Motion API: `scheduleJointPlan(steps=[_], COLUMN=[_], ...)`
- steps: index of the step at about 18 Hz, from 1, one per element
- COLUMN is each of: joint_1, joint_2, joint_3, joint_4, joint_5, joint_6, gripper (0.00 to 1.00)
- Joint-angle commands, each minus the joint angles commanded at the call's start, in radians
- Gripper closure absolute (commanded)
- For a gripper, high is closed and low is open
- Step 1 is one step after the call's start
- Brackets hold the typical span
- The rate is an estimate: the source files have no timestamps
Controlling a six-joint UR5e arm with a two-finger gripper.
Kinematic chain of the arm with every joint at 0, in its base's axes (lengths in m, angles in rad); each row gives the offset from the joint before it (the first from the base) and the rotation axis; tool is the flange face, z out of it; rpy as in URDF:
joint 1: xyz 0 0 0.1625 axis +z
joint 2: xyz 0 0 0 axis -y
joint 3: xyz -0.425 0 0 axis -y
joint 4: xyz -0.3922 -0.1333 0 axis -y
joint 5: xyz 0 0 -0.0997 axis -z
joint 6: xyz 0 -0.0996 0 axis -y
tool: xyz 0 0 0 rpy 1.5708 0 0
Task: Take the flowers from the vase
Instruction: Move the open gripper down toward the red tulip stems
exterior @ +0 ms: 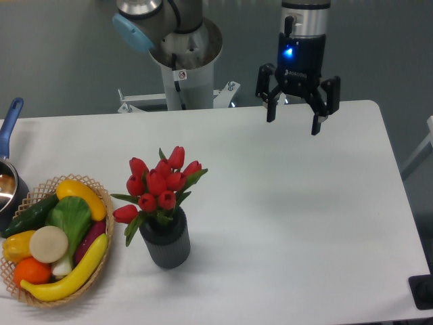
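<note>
A bunch of red tulip flowers (160, 185) with green leaves stands upright in a short dark grey ribbed vase (165, 242) on the white table, left of centre and near the front. My gripper (293, 123) hangs over the table's far edge, well to the upper right of the flowers. Its two black fingers are spread wide and hold nothing. A blue light glows on its body.
A wicker basket (103, 259) of toy produce sits at the front left, close beside the vase. A pot with a blue handle (9, 122) shows at the left edge. The robot's base column (183, 64) rises behind the table.
</note>
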State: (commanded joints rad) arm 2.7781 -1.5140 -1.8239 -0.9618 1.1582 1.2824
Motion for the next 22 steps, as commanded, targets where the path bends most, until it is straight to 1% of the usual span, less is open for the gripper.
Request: scheduleJointPlan(steps=[2,4,6,8,10,12,13,15,16,18,19,22], joint_1=[-0.012,-0.035,-0.055,-0.077,-0.100,-0.118,-0.120,-0.117,-0.111,-0.101,-0.095,-0.072], joint_2=[-0.002,-0.002,-0.003,-0.018,-0.031,-0.048,-0.049,-0.049,-0.051,-0.072,-0.087,-0.094], joint_3=[-0.011,-0.040,-0.055,-0.060,-0.078,-0.113,-0.133,-0.167,-0.176,-0.192,-0.207,-0.256], joint_4=[0.000,0.002,0.003,0.011,0.046,0.107,0.121,0.126,0.126,0.127,0.130,0.135], joint_5=[0.000,0.000,0.002,0.002,0.002,-0.011,-0.030,-0.089,-0.136,-0.236,-0.257,-0.337], joint_6=[-0.002,-0.005,-0.003,0.000,0.006,0.034,0.049,0.060,0.077,0.106,0.121,0.208], gripper=[0.00,0.00,0.00,0.00,0.00,0.00,0.00,0.00,0.00,0.00,0.00,0.00])
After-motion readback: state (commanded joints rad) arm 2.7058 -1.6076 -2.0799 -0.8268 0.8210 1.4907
